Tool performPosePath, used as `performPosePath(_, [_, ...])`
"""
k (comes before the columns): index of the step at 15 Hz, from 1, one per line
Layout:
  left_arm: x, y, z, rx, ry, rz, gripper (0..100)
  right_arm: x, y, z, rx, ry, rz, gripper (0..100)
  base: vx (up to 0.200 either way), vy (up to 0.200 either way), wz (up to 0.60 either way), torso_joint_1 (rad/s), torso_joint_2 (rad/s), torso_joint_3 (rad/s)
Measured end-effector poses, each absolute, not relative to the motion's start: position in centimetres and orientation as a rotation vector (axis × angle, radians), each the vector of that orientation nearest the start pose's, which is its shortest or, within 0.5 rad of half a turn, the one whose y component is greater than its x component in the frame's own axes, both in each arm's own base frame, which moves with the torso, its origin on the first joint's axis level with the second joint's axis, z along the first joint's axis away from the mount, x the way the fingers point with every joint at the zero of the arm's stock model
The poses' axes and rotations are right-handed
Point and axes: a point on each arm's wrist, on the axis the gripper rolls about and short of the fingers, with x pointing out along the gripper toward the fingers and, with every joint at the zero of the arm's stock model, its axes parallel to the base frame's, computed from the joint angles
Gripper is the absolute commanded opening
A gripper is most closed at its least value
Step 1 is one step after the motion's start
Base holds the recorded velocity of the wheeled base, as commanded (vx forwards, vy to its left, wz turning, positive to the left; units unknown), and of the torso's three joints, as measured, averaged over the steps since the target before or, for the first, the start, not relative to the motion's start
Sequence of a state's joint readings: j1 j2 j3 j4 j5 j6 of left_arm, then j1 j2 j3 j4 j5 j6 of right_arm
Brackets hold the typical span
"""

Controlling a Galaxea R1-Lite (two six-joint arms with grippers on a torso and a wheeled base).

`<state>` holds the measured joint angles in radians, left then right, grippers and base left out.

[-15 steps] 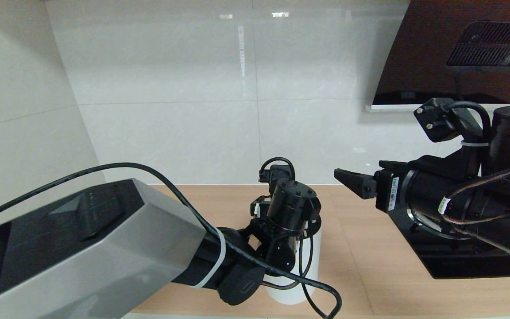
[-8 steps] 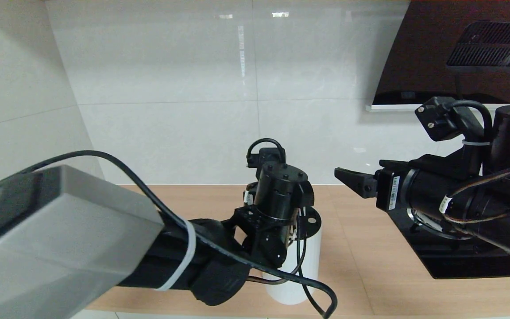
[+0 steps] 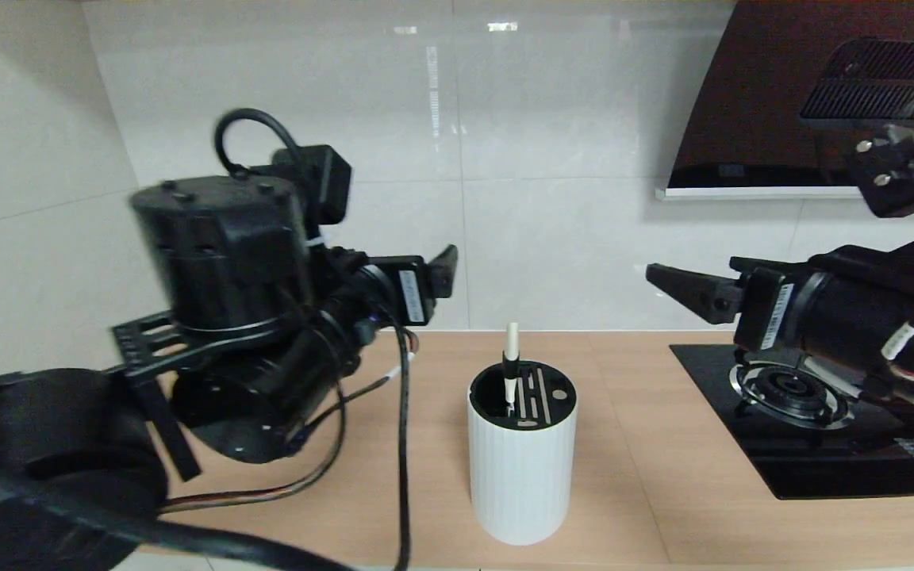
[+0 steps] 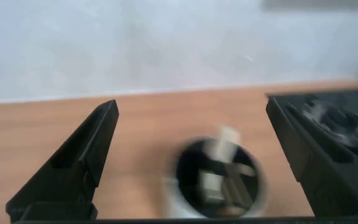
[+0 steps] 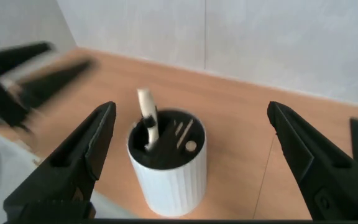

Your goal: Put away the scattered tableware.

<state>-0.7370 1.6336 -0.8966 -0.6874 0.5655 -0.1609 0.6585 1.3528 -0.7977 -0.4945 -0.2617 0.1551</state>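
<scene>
At left of the head view, recorded the left gripper (image 4: 190,102) raised well above the light wooden countertop (image 3: 639,476) and off to the left of the holder, jaws spread wide and holding nothing. Compared with a second ago: found that same wrist then low over the holder and covering its top, now lifted up and leftward, well apart from it. Judged as a completed release followed by withdrawal. At centre, logged the white ribbed cylindrical holder with black slotted top (image 3: 520,476) standing upright on the countertop. Logged also the slim white utensil with a black band (image 3: 511,353) standing near upright in the round opening of that top, its white end poking above the rim. Took this piece as put away. At right, noted the right gripper (image 5: 190,109) held in the air to the right of the holder, well above the countertop, jaws likewise parted and empty. Found it shifted slightly rightward and upward against the earlier frames. Counted: two grippers, both free; one holder; one utensil, inside it; one black glass hob (image 3: 743,468) with one burner ring (image 3: 790,388) in view. Could not establish from these views whether further scattered pieces remain; advised checking before closing the task.
</scene>
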Motion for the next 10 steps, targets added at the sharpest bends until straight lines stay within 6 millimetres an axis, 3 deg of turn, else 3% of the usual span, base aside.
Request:
performPosePath(2, [20.8, -15.6, 25.1, -0.163, -0.005, -0.141, 100, 16.5, 10.9, 26.4, 0.127, 0.039, 0.335, 100, 0.000, 0.000, 0.00, 0.000, 0.00, 0.000])
performPosePath(4, [18.7, -12.3, 25.7, -0.179, -0.039, -0.095, 100, 14.2, 8.4, 26.1, 0.099, 0.001, 0.285, 100, 0.000, 0.000, 0.00, 0.000, 0.00, 0.000])
performPosePath(7, [14.7, -7.3, 25.9, -0.201, -0.094, 0.004, 100, 9.3, 4.0, 25.5, 0.063, -0.068, 0.188, 100, 0.000, 0.000, 0.00, 0.000, 0.00, 0.000])
performPosePath(10, [9.1, -3.3, 25.1, -0.183, -0.079, 0.064, 100, 3.6, 0.7, 24.2, 0.039, -0.091, 0.083, 100, 0.000, 0.000, 0.00, 0.000, 0.00, 0.000])
